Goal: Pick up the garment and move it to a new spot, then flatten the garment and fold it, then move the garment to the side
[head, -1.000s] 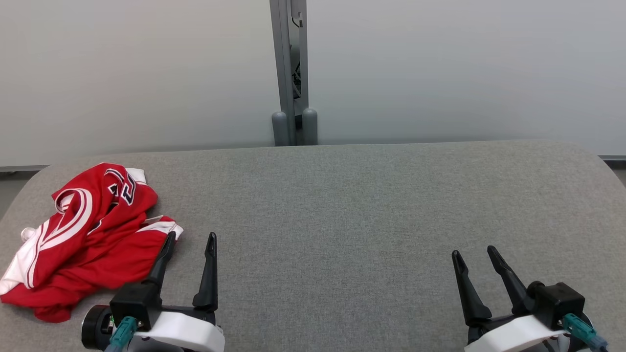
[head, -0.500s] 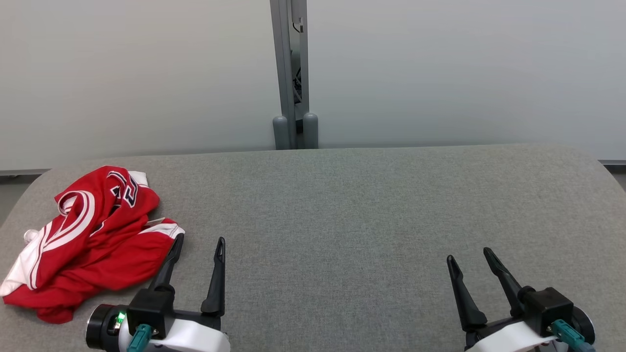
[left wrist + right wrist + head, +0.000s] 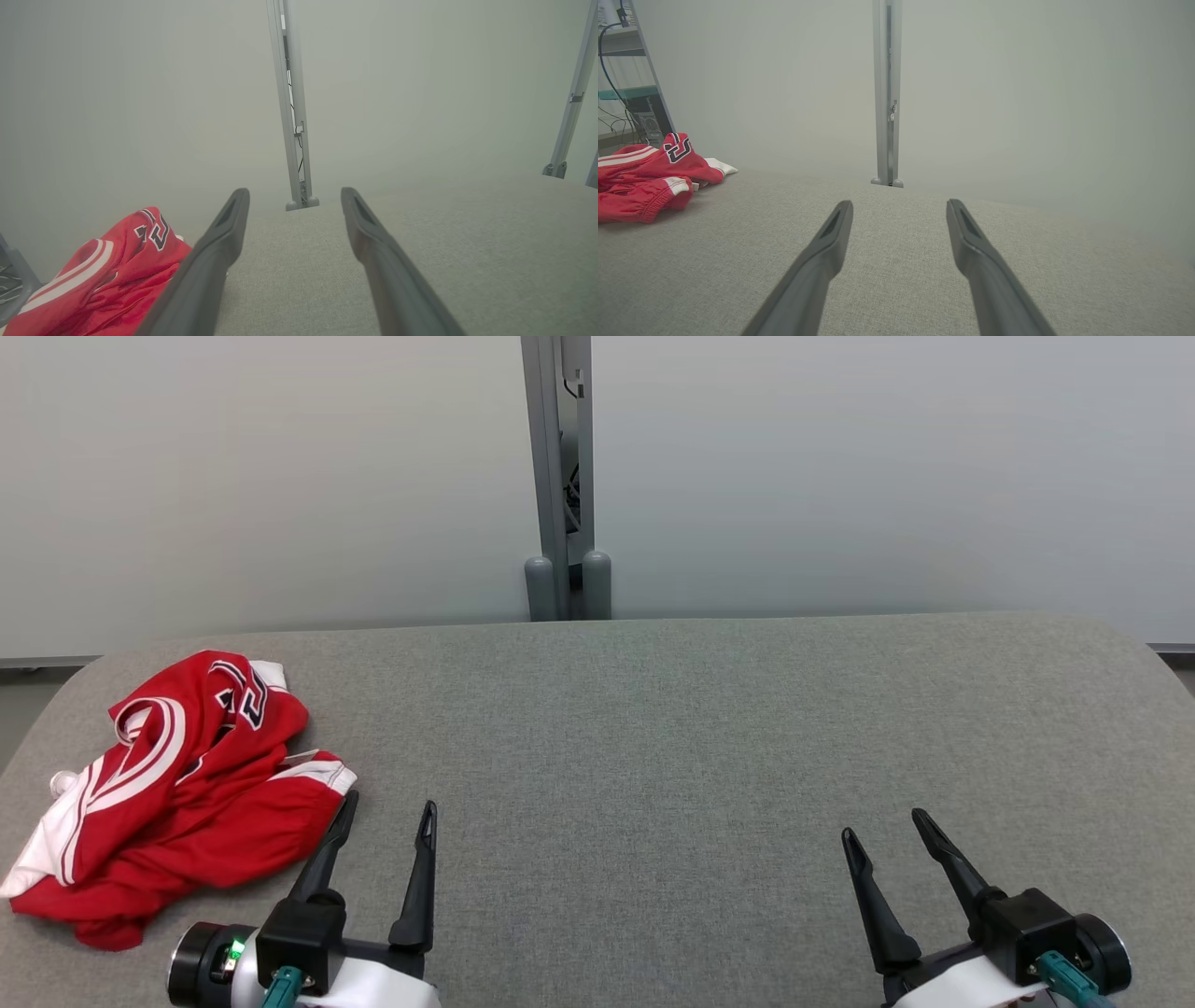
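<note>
Head view is showing the garment (image 3: 177,803), a red jersey with white trim, lying crumpled in a heap on the left part of the grey tabletop (image 3: 653,728), close to its left edge. Bunched like that, it is offering no flat panel to fold, so the first step, lifting it to a roomier spot, is not yet done; the bare middle of the tabletop is looking like the natural place.

The left end effector (image 3: 390,800) is sitting just beside the heap's near right corner, jaws spread wide and gripping nothing. I judge it is placed there as the nearer arm for the pick-up. Whether its outer finger is touching the cloth I cannot tell.

The right end effector (image 3: 882,823) is hovering well apart from the garment over bare tabletop, equally wide open and empty, probably standing by for the spreading.
</note>
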{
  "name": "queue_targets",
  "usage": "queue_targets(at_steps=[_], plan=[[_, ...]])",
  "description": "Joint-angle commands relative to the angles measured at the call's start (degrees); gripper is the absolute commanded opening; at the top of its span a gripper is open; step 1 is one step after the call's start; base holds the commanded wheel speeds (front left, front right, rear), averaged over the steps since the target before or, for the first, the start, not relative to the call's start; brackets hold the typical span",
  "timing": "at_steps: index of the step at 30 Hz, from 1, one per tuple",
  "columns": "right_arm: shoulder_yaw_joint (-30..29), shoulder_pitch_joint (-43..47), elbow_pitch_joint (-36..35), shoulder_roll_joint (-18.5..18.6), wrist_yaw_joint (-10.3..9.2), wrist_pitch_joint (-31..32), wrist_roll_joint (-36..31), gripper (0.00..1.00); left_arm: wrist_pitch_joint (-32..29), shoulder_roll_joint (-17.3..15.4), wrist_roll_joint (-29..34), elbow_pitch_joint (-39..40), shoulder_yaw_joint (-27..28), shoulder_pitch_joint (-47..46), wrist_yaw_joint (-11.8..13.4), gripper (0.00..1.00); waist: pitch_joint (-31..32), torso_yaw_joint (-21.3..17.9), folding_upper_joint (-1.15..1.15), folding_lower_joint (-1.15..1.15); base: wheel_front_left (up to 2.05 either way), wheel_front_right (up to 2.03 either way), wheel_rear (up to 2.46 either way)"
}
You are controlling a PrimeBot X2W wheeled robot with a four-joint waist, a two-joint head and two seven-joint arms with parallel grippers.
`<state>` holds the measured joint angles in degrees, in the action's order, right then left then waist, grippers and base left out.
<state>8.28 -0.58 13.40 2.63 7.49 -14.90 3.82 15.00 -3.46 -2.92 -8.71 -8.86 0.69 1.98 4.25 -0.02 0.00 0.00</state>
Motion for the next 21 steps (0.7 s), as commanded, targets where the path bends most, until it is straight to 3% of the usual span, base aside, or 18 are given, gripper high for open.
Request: queue_targets(at_steps=[1,11,21], plan=[[0.0,0.4,-0.2,0.5,0.0,-0.4,0.2,1.0,0.3,-0.1,0.1,-0.4,0.4,-0.2,-0.4,1.0,0.0,0.1,0.0,0.0,0.0,0.0,0.0],[-0.4,0.6,-0.3,0.5,0.0,-0.4,0.4,1.0,0.2,0.2,-0.6,-2.8,1.0,-0.6,-0.8,1.0,-0.3,1.1,0.0,0.0,0.0,0.0,0.0],[0.4,0.1,-0.4,0.4,0.0,-0.4,1.0,1.0,0.2,0.4,-1.4,-4.9,1.6,-1.2,-1.0,1.0,-0.8,5.8,0.0,0.0,0.0,0.0,0.0]])
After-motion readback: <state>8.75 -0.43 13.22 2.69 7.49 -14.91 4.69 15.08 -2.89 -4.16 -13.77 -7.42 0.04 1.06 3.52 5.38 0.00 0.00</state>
